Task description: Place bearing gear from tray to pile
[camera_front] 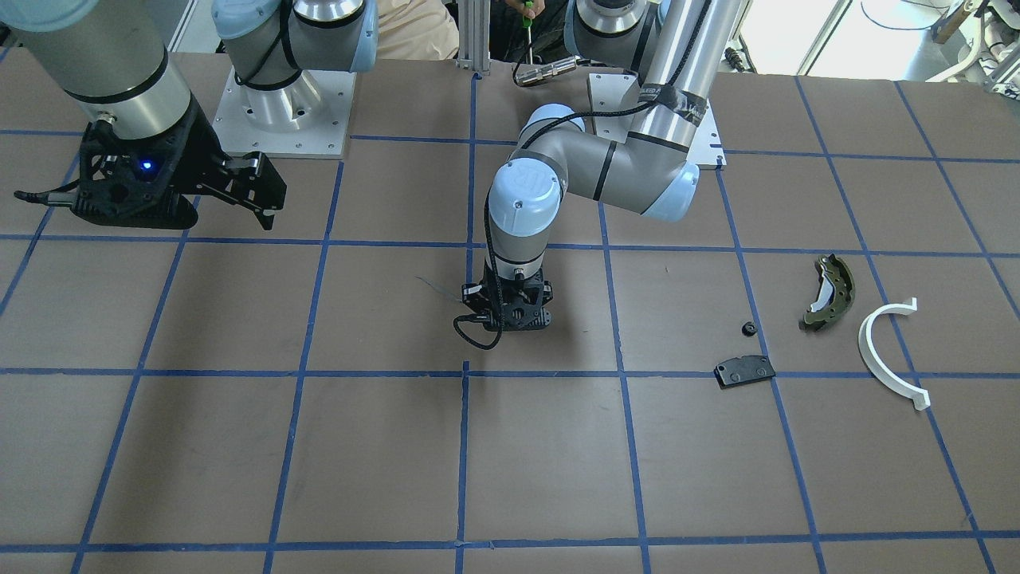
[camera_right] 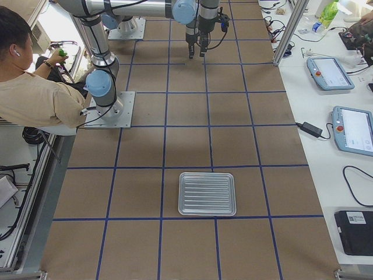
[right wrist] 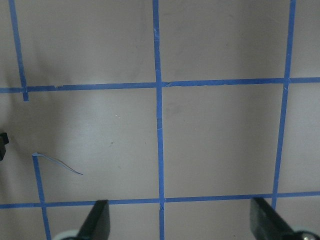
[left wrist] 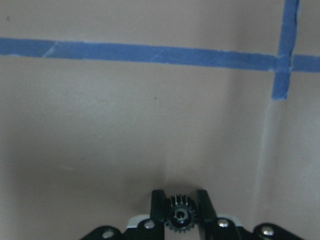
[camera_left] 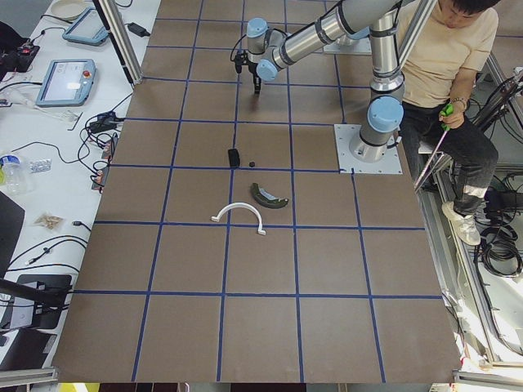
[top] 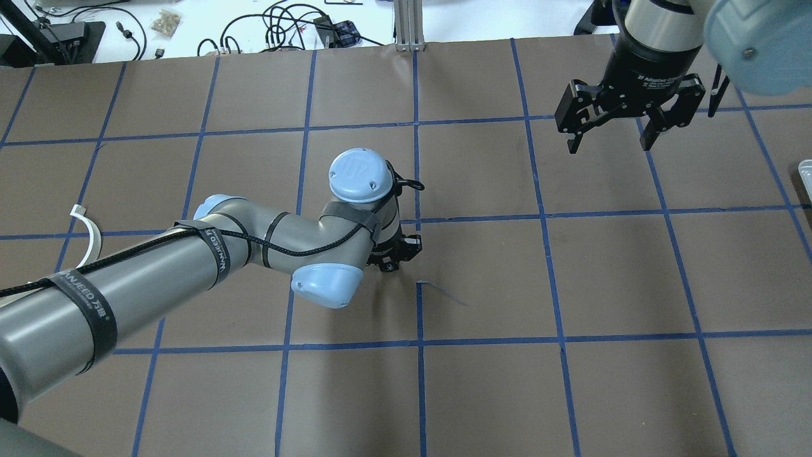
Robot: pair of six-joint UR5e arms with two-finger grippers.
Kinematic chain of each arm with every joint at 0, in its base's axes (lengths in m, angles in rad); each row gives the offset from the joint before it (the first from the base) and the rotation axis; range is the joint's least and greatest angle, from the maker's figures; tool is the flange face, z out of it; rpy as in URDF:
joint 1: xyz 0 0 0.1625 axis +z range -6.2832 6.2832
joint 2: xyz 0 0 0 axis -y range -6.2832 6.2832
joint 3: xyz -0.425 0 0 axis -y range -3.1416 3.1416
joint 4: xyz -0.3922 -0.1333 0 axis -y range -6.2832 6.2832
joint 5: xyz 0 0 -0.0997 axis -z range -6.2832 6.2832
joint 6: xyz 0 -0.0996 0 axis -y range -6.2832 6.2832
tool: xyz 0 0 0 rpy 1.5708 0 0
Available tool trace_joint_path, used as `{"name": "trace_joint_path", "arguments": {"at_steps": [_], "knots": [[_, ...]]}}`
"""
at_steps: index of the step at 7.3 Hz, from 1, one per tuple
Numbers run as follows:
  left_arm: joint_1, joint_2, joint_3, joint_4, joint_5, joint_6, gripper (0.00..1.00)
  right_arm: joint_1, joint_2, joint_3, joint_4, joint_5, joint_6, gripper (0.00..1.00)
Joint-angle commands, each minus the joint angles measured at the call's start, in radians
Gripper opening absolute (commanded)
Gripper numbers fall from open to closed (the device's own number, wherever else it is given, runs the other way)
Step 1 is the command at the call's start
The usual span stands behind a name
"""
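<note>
Mid-carry: gear in the left arm's grip, halfway between tray and pile.

The left gripper (left wrist: pixel 180 209) is pinched shut on the small toothed bearing gear (left wrist: pixel 180 218), one finger on either side of it, low over the middle of the table (camera_front: pixel 239 462). The right gripper (top: pixel 609 147) hangs spread wide with nothing in it, off on its own side. The ribbed metal tray (camera_right: pixel 207 193) sits well apart at the table's right end. The pile is at the other end: the olive brake shoe (camera_front: pixel 830 293), white half-ring (camera_front: pixel 884 351) and black pad (camera_front: pixel 745 371), with a small dark part (camera_front: pixel 748 328) beside the pad. By my reckoning the pick-up is done and the carry is under way. Next, the left arm must swing out to its own side, come down near those parts and part its fingers.
</note>
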Motion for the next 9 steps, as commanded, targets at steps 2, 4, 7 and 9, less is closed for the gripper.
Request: {"name": "trace_joint_path", "arguments": {"at_steps": [2,4,7,9], "knots": [[0.117,0.07,-0.019,-0.042,0.056,0.043,0.0,0.0,-0.003,0.0,0.001,-0.001,0.008,1.0],[0.29,0.11,-0.089,-0.077,0.069,0.279,0.0,0.0,-0.005,0.0,0.0,0.0,0.008,1.0],[0.549,0.19,-0.181,-0.059,0.069,0.617,0.0,0.0,-0.005,0.0,-0.014,-0.001,0.01,1.0],[0.663,0.21,-0.178,-0.064,0.066,0.787,0.0,0.0,-0.005,0.0,-0.012,-0.001,0.01,1.0]]}}
